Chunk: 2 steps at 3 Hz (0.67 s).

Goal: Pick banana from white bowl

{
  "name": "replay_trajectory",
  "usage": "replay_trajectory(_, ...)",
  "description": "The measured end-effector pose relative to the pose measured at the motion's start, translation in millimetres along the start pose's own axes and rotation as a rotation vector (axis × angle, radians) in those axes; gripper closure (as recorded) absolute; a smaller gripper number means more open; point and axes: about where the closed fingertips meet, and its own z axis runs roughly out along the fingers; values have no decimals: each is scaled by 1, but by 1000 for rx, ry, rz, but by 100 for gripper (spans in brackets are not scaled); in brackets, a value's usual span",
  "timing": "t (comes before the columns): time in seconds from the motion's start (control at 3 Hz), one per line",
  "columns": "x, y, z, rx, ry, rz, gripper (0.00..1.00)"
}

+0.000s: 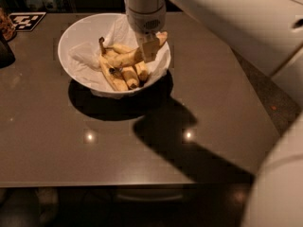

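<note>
Claw [150, 48] down in the bowl [78, 32], at the banana [124, 58].
The claw hangs from the arm over the bowl's right side, touching the long banana near its right end; it is shut, pinching the banana. The banana lies across the bunch [125, 77] inside the bowl, at the table's [94, 145] far side. Reach looks done; the lift out is under way.

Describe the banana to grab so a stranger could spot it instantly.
On the dark table stands the white bowl, paper-lined. Inside, under the gripper, the banana lies diagonally on top, longer than the shorter bunched bananas beside it.
</note>
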Motion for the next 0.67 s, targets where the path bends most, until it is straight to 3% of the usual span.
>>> replay_trajectory(0.67,13,47,-65,207,-205,108,100)
